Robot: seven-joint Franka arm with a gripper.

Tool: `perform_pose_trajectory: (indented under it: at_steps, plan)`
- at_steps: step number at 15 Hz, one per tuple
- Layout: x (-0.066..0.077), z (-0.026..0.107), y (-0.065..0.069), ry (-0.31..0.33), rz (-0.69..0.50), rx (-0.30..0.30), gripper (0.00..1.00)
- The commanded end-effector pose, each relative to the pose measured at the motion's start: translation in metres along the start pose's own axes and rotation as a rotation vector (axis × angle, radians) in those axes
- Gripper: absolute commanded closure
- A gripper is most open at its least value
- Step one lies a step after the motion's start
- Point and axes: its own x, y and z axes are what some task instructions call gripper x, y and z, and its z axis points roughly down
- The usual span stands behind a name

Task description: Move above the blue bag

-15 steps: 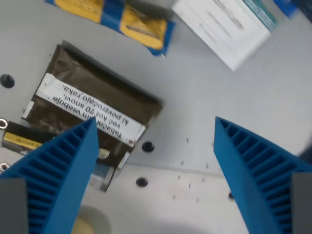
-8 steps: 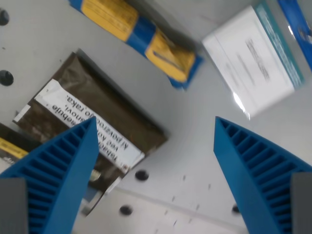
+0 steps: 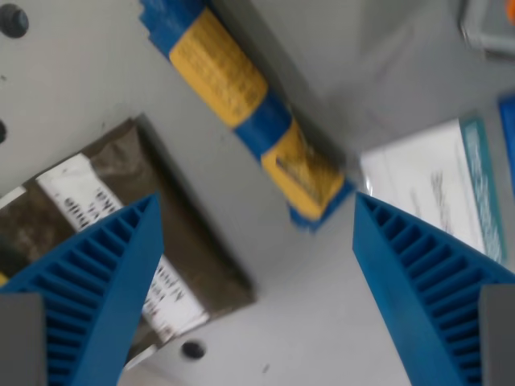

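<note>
The blue bag [image 3: 245, 112] with yellow panels lies diagonally across the upper middle of the wrist view, running from the top left down to the centre. My gripper [image 3: 253, 209] hangs open above the table, its two blue ribbed fingers [image 3: 96, 297] spread wide at the lower left and lower right. The bag's lower end sits just above the gap between the fingertips. Nothing is held between the fingers.
A dark brown pouch [image 3: 121, 217] with a white label lies at the wrist view's left, partly behind the left finger. A white box [image 3: 438, 197] with teal edging sits at the right. The grey table [image 3: 314, 322] has small dark holes [image 3: 191, 349].
The whole scene has slid downward in the view as the camera moved toward the blue bag. The bag now sits closer to the centre. The fingers stay spread the same.
</note>
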Motion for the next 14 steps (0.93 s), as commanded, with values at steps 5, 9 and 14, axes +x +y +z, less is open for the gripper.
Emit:
perform_pose_trajectory:
  at_steps: [5,9,14]
  plan:
    - [0.019,0.032,0.006,-0.029,-0.291,-0.034,0.00]
    - [0.022,0.046,0.007,-0.026,-0.242,-0.028,0.00]
    - [0.024,0.051,0.007,-0.028,-0.206,-0.020,0.00]
